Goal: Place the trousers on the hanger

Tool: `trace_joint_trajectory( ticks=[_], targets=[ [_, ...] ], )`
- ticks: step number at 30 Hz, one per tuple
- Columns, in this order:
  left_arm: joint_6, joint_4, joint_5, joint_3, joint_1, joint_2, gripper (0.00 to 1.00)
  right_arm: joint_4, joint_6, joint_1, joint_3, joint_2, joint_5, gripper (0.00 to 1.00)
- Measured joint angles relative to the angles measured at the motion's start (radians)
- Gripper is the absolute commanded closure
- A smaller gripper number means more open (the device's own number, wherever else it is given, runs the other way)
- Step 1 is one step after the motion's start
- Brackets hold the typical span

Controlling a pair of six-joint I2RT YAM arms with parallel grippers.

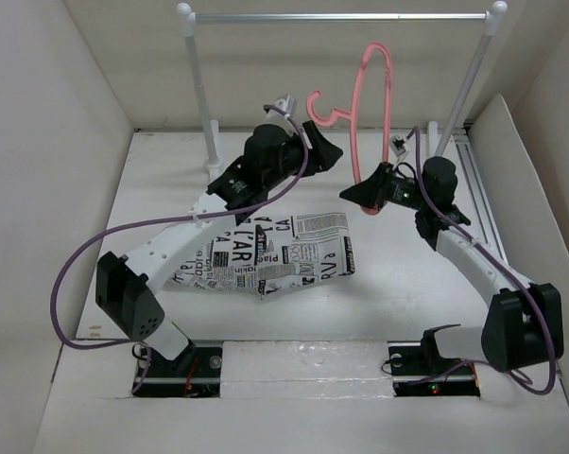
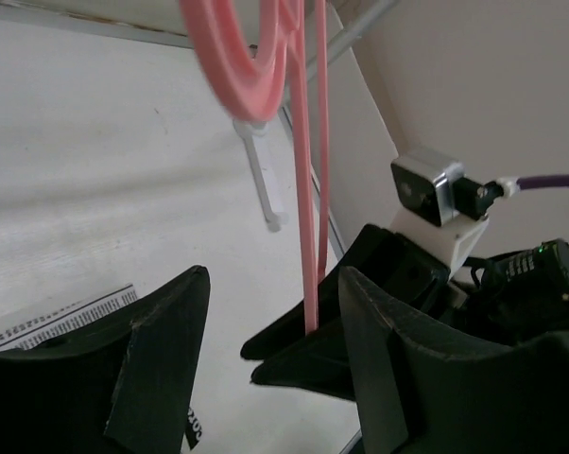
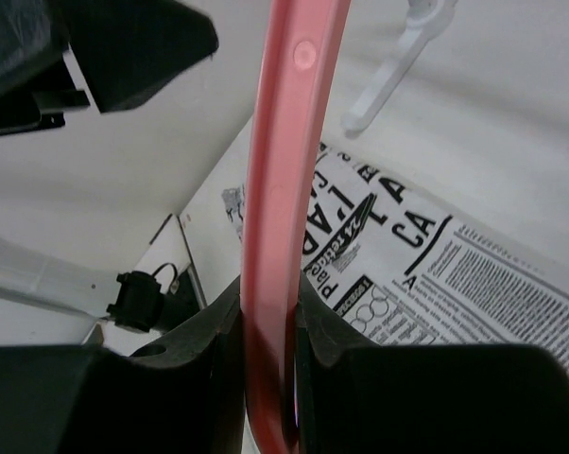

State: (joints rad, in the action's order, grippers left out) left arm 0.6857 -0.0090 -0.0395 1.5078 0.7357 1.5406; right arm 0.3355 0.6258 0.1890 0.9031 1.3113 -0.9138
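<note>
the left arm reaches over the white bench (image 1: 407, 284) toward the middle. its black left tool (image 1: 324, 151) is raised in the air, and in the left wrist view the two fingers of this left tool (image 2: 275, 284) stand well apart with nothing between them.

below and a little right of that arm, the soft white cloth trousers with black newspaper print (image 1: 284, 251) lie folded flat on the bench, near its middle. one part of them is hidden under the left arm. the right wrist view shows the same trousers (image 3: 436, 265) on the bench below.

further right, the thin pink plastic hanger (image 1: 374, 95) stands upright in the air. its curved hook points left, near the left tool; i cannot tell if they touch. behind it is the white-and-silver rail with two posts (image 1: 341, 17).

the black right tool (image 1: 365, 194) grips the lower end of the hanger. in the right wrist view the fingers of the right tool (image 3: 270, 378) are pressed on both sides of the pink hanger (image 3: 284, 142) bar.
</note>
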Motion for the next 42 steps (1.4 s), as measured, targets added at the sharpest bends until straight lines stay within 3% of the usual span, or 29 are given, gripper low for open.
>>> trace_joint_trajectory(
  ticks=[13, 22, 25, 30, 31, 32, 35, 36, 40, 42],
  targets=[
    [0.094, 0.206, 0.040, -0.147, 0.066, 0.080, 0.51, -0.060, 0.000, 0.105, -0.197, -0.151, 0.048, 1.00],
    [0.134, 0.238, 0.104, -0.165, 0.095, 0.092, 0.99, -0.080, 0.014, 0.090, -0.298, -0.232, 0.064, 1.00],
    [0.153, 0.253, 0.105, -0.164, 0.101, 0.108, 0.98, -0.116, 0.011, 0.083, -0.299, -0.247, 0.069, 1.00],
    [0.163, 0.247, 0.100, -0.165, 0.118, 0.143, 0.70, -0.201, -0.008, 0.082, -0.337, -0.307, 0.080, 1.00],
    [0.166, 0.248, 0.101, -0.166, 0.122, 0.151, 0.69, -0.213, -0.008, 0.084, -0.346, -0.319, 0.084, 1.00],
    [0.169, 0.249, 0.103, -0.167, 0.127, 0.158, 0.70, -0.225, -0.008, 0.086, -0.357, -0.330, 0.091, 1.00],
    [0.182, 0.252, 0.112, -0.175, 0.147, 0.174, 0.97, -0.246, -0.001, 0.097, -0.399, -0.354, 0.102, 1.00],
    [0.181, 0.249, 0.119, -0.175, 0.155, 0.179, 1.00, -0.258, 0.000, 0.101, -0.409, -0.360, 0.104, 1.00],
    [0.189, 0.236, 0.139, -0.175, 0.176, 0.187, 1.00, -0.320, -0.010, 0.099, -0.421, -0.398, 0.111, 0.97],
    [0.196, 0.235, 0.140, -0.175, 0.182, 0.187, 1.00, -0.355, -0.027, 0.092, -0.421, -0.418, 0.111, 0.89]
  ],
)
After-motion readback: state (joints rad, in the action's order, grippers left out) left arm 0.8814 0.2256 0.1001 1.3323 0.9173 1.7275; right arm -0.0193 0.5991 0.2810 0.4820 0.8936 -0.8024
